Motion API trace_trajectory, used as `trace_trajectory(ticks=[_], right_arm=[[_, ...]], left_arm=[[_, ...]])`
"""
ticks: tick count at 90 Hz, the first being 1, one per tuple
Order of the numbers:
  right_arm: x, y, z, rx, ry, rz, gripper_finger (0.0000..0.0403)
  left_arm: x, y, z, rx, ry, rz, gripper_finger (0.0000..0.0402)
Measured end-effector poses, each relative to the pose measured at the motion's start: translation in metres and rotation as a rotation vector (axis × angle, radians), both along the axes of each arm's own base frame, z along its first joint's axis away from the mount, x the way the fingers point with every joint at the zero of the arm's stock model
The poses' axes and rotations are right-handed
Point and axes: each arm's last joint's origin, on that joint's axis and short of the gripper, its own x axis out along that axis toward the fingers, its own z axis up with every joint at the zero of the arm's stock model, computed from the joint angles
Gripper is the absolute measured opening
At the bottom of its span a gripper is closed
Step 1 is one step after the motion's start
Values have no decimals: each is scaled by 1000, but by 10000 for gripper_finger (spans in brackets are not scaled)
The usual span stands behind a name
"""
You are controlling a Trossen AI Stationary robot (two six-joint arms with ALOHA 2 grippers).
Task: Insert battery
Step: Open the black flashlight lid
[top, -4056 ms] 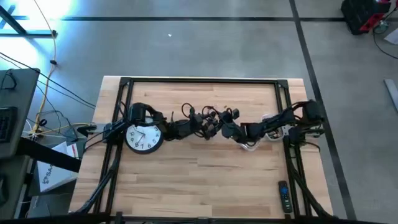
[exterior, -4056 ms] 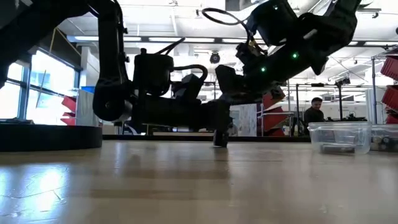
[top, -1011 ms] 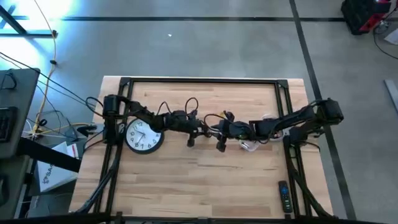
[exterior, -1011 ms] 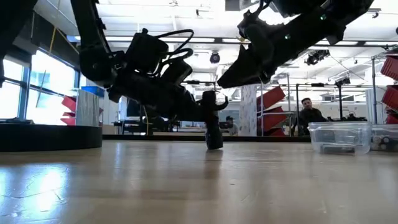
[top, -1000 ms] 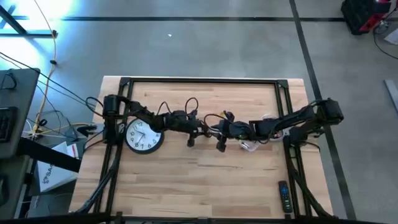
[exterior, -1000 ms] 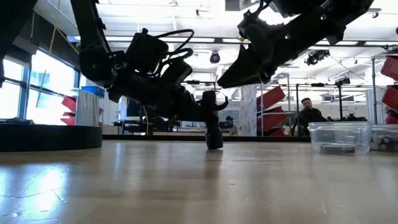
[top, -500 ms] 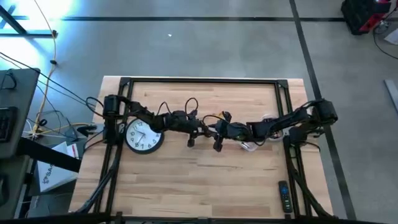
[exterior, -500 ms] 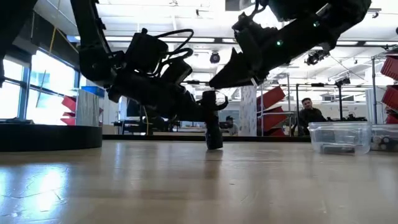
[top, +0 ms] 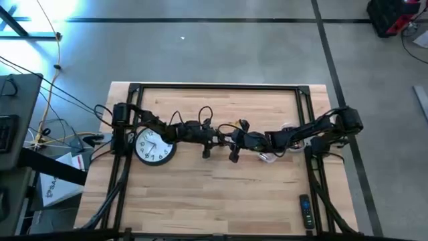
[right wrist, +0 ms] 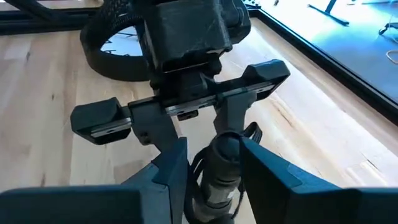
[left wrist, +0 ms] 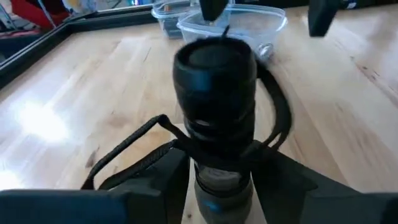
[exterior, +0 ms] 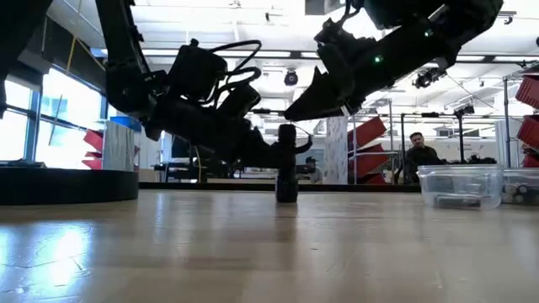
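Observation:
A black flashlight [exterior: 286, 164] with a wrist strap stands upright near the table's middle, its bottom end [exterior: 286, 199] on the wood. My left gripper [exterior: 271, 156] reaches in from the table's left and is shut on it. My right gripper [exterior: 295, 111] slants down from the right, its tips just above the flashlight's top [exterior: 286, 128]. In the right wrist view, its open fingers [right wrist: 214, 167] stand on either side of the flashlight's top [right wrist: 224, 148] with a gap showing. I see no battery. My left gripper pinches the flashlight's body just below its wide head [left wrist: 217, 163] between its two fingers. The fingers come in about level from the table's left and lie across the body. The flashlight stands upright with its bottom end on the table, and the strap loops loosely around it.
A round wall clock [top: 155, 147] lies under the left arm at the table's left. A clear plastic container [exterior: 459, 185] stands at the right, and a remote [top: 304, 209] lies near the front right corner. A person [exterior: 421, 153] sits far behind the table.
My right gripper has moved toward the table's left and down, from off to the flashlight's right to just over its top. My left gripper has kept its hold, and the flashlight has gone from slightly tilted to upright, its bottom still on the table.

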Motion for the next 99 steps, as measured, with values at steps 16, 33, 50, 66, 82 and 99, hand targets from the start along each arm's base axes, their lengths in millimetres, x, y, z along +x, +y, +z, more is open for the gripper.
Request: trace_trajectory(ticks=[16, 33, 50, 66, 82, 99], right_arm=[[0, -4, 0, 26, -9, -20, 114], [2, -8, 3, 33, -40, -23, 147], [4, -8, -5, 51, -28, -32, 183], [9, -8, -12, 37, -46, -32, 182], [10, -11, -13, 33, -46, -40, 175], [12, -11, -20, 33, -37, -41, 166]], left_arm=[[1, 0, 2, 2, -20, -1, 159], [3, -1, -1, -4, -56, -1, 163], [4, -1, -8, -2, -58, 0, 163], [4, -1, -8, 6, -59, -8, 163], [4, -1, -8, 5, -50, -8, 136], [4, -1, -8, 3, -53, -7, 99]])
